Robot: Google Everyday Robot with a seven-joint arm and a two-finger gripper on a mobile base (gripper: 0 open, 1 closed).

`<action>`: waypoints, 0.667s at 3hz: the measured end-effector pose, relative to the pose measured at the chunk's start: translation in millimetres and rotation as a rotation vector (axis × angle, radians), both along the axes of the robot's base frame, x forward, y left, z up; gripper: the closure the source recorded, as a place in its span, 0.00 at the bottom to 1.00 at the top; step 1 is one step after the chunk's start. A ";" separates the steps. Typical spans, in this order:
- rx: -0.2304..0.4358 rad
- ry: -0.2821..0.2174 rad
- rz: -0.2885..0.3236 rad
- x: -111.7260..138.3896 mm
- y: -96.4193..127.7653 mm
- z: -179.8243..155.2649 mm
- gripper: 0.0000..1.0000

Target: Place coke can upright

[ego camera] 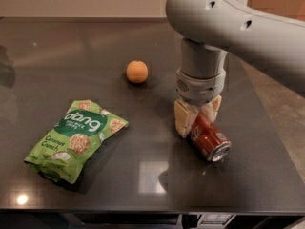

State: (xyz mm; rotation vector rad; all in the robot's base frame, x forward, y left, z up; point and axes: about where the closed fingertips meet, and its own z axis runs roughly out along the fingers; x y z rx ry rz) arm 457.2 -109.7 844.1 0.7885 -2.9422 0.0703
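- Dark glossy rectangular tabletop [71, 46]: carries every item below.
- Smooth grey robot arm [228, 23]: enters from the upper right, wrist pointing straight down at the table's right half.
- Green foil snack bag [76, 140]: flat, front left.
- Cream-fingered gripper [198, 119]: low at the table, pads closing around the coke can's rear end.
- Red cylindrical aluminium coke can [209, 137]: on its side, silver end facing front right.
- Round orange fruit [137, 72]: centre, well apart from the can.

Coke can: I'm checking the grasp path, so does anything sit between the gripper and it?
Nothing visible does. The gripper is down at the far end of the coke can, which lies on its side on the table. The orange and snack bag lie well aside.
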 end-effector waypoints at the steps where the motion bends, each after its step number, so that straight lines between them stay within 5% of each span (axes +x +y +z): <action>1: -0.002 0.001 0.006 -0.9 2.2 0.8 0.64; 2: 0.017 -0.044 0.064 3.1 7.4 13.8 0.87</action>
